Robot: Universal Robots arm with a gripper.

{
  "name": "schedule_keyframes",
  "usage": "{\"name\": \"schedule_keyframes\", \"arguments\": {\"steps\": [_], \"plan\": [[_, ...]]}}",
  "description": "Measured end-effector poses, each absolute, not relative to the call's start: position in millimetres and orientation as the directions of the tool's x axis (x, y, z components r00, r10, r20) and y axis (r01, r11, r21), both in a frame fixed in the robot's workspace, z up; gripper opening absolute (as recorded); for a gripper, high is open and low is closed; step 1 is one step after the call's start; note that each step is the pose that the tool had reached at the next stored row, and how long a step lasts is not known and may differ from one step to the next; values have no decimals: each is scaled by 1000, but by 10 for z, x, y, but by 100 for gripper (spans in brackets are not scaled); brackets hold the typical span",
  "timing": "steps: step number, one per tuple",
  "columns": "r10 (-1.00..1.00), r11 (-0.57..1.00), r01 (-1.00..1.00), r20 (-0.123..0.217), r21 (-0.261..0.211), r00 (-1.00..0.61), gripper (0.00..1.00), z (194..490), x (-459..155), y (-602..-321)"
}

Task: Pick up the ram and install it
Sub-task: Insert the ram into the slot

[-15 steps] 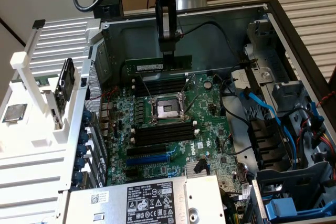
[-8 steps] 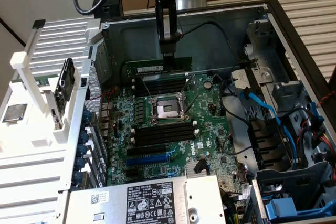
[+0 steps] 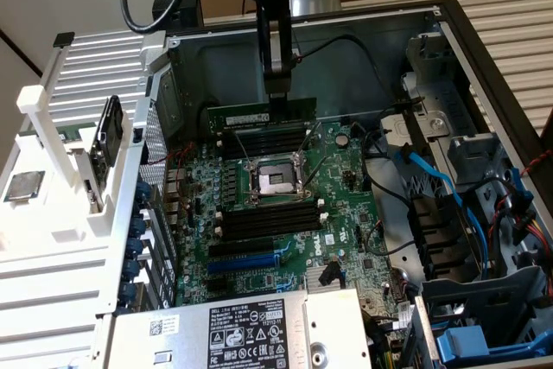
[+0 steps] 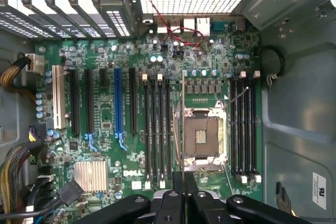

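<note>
Green circuit board is being pinched between the almost closed jaws of the gripper (image 3: 276, 84): the ram (image 3: 251, 116) is being held by the middle of its upper edge, long side level, flat face turned toward the near side. It is being carried in the air above the motherboard (image 3: 346, 205) and is seated in no slot. In the exterior view it is being seen against the far bank of memory slots (image 3: 263, 140). In the wrist view its thin edge is being seen running alongside the open CPU socket (image 3: 275, 181) (so which slot lies directly beneath cannot be told).

Trouble is judged most likely to come from misalignment. A stick being lowered slightly off the slot line, or tilted in so narrow a grip, could be jammed on a slot wall or on the white end clips. Whether those clips are standing open cannot be told. The uncovered socket, just beside the slots, could be damaged by a stray lower corner.

Further out, the near bank of memory slots (image 3: 268, 218) and the blue expansion slot (image 3: 251, 259) are lying nearer, with the labelled power supply (image 3: 233, 330) nearest of all. Blue cables (image 3: 432, 174) are crowding the exterior view's right, well apart from the stick. Nothing is being seen standing between the ram and the slots.
</note>
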State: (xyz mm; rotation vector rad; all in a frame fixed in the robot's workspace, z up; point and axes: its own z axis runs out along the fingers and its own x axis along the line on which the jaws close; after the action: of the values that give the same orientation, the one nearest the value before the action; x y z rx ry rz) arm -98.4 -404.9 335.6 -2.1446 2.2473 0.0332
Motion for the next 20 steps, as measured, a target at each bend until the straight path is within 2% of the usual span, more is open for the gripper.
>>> {"name": "schedule_keyframes", "arguments": {"steps": [20], "plan": [[-998, 47, -999, -30, -11, -46, 12, 3223, -984, -4053]]}}
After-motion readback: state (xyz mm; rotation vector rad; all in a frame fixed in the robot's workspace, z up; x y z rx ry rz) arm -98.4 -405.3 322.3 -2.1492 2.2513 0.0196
